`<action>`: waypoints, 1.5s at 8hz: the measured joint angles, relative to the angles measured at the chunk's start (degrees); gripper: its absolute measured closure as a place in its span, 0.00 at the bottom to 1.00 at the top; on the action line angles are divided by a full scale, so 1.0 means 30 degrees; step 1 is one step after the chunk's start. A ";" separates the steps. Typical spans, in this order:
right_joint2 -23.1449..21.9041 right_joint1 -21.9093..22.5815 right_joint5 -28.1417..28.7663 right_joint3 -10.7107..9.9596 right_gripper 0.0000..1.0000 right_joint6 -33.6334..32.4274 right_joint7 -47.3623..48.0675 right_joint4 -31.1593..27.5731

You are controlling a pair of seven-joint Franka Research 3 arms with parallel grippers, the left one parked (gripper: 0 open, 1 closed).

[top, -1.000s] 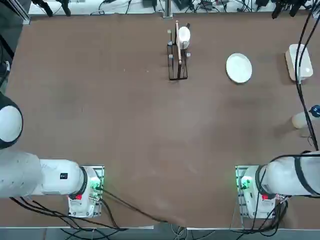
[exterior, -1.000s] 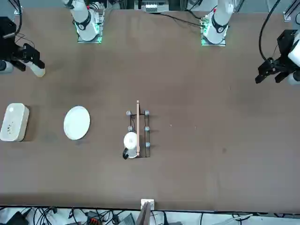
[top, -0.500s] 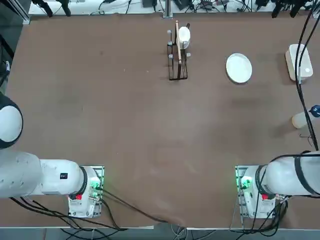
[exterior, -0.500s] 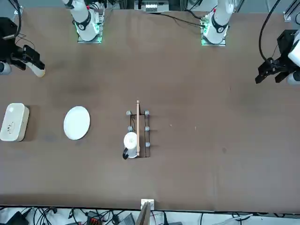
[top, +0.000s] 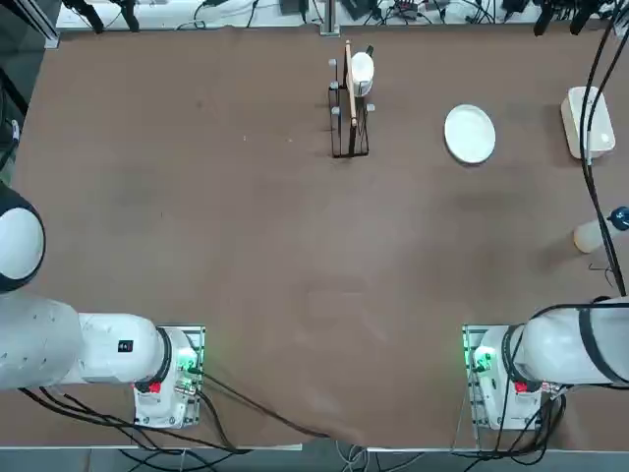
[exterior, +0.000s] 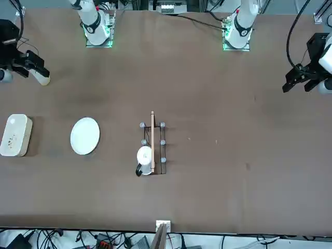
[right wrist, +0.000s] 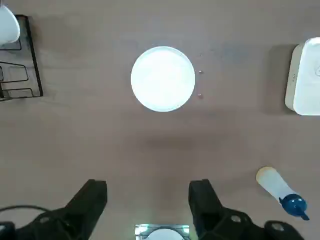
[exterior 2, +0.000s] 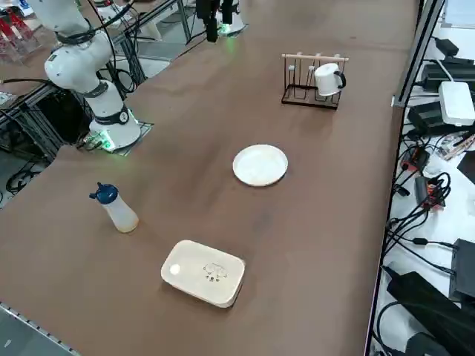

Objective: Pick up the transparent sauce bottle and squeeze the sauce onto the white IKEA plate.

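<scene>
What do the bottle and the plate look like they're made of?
The sauce bottle looks like soft, cloudy translucent plastic with a matte body and a blue cap. The white plate looks like glazed ceramic, smooth and faintly shiny with a shallow raised rim, though it may be melamine.

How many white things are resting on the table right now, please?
4: the white IKEA plate mid-table, the rounded white block near the table's edge, the transparent sauce bottle standing beside that block, and a white mug hung on the wire rack.
</scene>
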 joint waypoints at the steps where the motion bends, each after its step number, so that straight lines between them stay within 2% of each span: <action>1: 0.0084 0.0001 -0.0070 0.0000 0.00 -0.0447 0.0000 0.0002; 3: 0.0307 -0.0104 -0.0654 -0.0067 0.00 -0.2939 0.0401 0.0015; 4: 0.0352 -0.0651 -0.0927 -0.0214 0.00 -0.4401 0.0625 0.0017; 6: 0.0379 -0.2334 -0.0966 -0.0517 0.00 -0.5536 0.2157 -0.0045; 7: 0.0466 -0.2675 -0.0993 -0.0568 0.00 -0.5602 0.3717 -0.0308; 9: 0.0753 -0.2752 -0.1530 -0.0558 0.00 -0.4729 0.7391 -0.1218; 12: 0.0903 -0.2702 -0.3056 -0.0333 0.00 -0.0363 1.3698 -0.4359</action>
